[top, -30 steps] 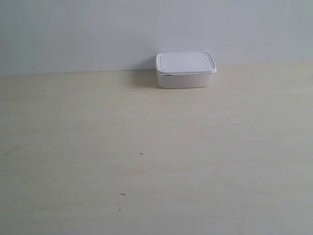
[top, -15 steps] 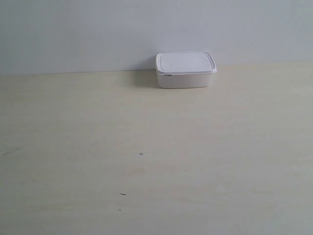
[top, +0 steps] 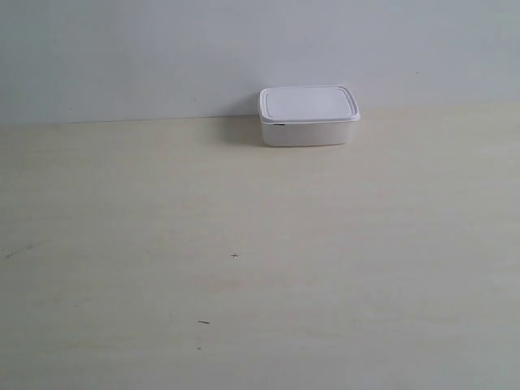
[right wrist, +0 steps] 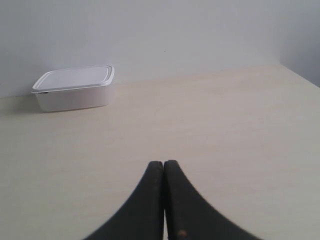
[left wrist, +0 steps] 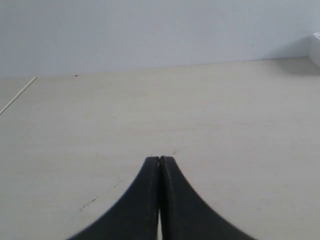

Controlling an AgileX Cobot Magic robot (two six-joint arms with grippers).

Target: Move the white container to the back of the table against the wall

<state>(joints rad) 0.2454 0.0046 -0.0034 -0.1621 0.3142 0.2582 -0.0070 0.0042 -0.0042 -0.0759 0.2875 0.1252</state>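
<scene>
Apparently, close against the wall [top: 162,49], at the back of the table [top: 244,244], the white container [top: 309,115] is seen resting, so the task is judged done, while the left gripper [left wrist: 159,161] and the right gripper [right wrist: 163,164] are kept fully closed, with nothing held.

The left gripper [left wrist: 159,161] has its black jaws pressed together, tips touching, nothing between them. The right gripper [right wrist: 163,164] is closed likewise, gripping nothing.
</scene>
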